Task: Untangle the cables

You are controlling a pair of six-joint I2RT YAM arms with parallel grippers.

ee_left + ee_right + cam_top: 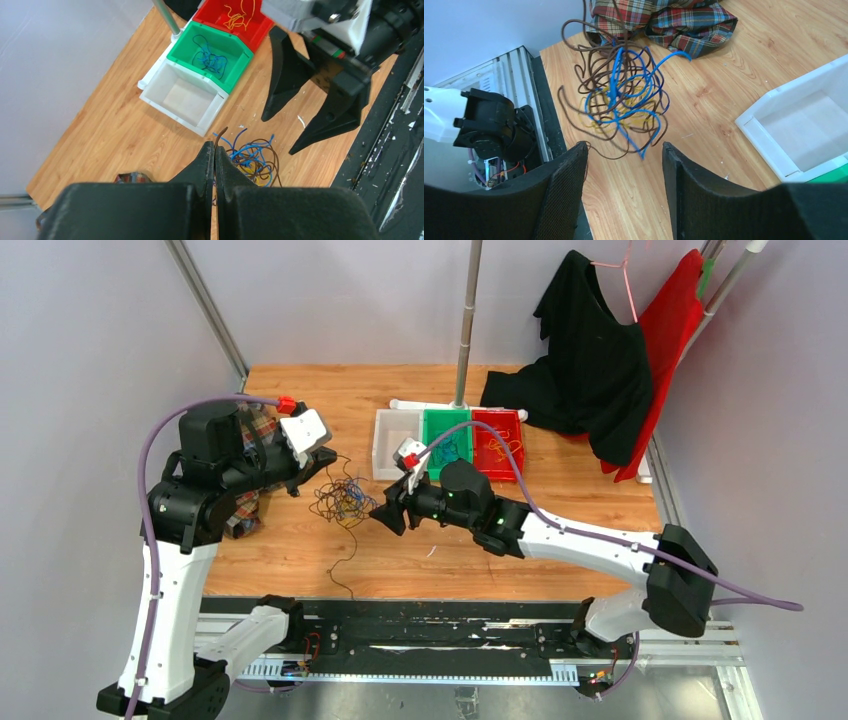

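Brown, blue and yellow cables (624, 100) are seen as a light, springy tangle over the wooden table (724, 75), between the arms. One brown strand is pinched in the closed left gripper (215, 150). The right gripper (624, 146) is spread open beside the clump. A protruding blue loop is judged the easiest hold.

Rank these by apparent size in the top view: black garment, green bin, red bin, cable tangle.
1. black garment, clearly largest.
2. green bin and red bin: look alike, unranked.
3. cable tangle: roughly bin-sized; loose outline, so unsure.
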